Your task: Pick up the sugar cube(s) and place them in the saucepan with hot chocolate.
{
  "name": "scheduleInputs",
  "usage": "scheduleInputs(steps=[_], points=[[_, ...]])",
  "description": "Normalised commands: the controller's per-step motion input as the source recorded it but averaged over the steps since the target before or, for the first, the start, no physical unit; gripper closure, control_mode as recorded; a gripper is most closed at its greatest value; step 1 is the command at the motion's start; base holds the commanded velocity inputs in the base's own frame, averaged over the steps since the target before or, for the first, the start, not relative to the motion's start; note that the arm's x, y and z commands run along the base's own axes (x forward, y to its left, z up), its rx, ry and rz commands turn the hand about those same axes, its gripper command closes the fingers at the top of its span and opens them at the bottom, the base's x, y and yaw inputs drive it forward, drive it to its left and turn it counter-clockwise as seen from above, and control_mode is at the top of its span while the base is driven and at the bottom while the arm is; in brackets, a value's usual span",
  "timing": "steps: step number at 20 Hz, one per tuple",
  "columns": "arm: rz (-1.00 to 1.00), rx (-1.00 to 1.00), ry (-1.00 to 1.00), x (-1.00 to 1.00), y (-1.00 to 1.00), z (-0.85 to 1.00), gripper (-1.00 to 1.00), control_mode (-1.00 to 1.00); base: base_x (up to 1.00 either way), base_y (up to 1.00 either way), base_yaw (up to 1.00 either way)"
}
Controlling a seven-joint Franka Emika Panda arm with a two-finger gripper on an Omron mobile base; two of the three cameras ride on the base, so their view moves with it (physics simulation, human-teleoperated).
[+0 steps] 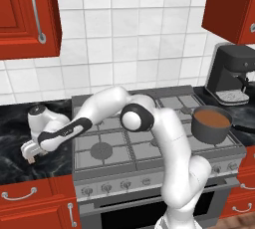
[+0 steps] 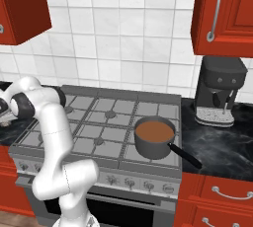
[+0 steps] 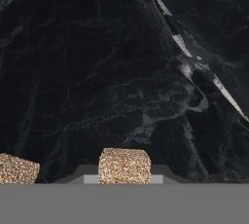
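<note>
A tan speckled sugar cube (image 3: 124, 165) sits between my gripper's (image 3: 124, 178) two dark finger tips in the hand view, and the gripper is shut on it just over the black marble counter (image 3: 121, 72). A second tan cube (image 3: 17, 168) lies on the counter at the lower left of that view. In the left base view my gripper (image 1: 30, 154) hangs low over the counter left of the stove, with a tiny tan speck at its tip. The saucepan with hot chocolate (image 1: 211, 123) (image 2: 154, 136) stands on the stove's front right burner, far from the gripper. The whitish cube is out of view.
The stove (image 1: 149, 143) with grey grates lies between the gripper and the saucepan. A black coffee machine (image 1: 231, 73) (image 2: 217, 93) stands on the right counter. Red cabinets (image 1: 27, 14) hang above both sides, and the pan's handle (image 2: 185, 156) points to the front right.
</note>
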Motion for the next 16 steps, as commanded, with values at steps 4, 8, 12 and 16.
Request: scheduleInputs(steps=[4, 8, 12, 16], points=[[0.00, 0.00, 0.00, -0.06, -0.28, 0.16, 1.00, -1.00, 0.00, 0.00, 0.00], [-0.04, 0.09, 0.00, -0.53, -0.78, 0.64, 1.00, -1.00, 0.00, 0.00, 0.00], [-0.07, 0.20, -0.06, -0.76, -1.00, 0.76, 1.00, -1.00, 0.00, 0.00, 0.00], [-0.10, 0.23, -0.12, -0.78, -1.00, 0.59, 1.00, -1.00, 0.00, 0.00, 0.00]])
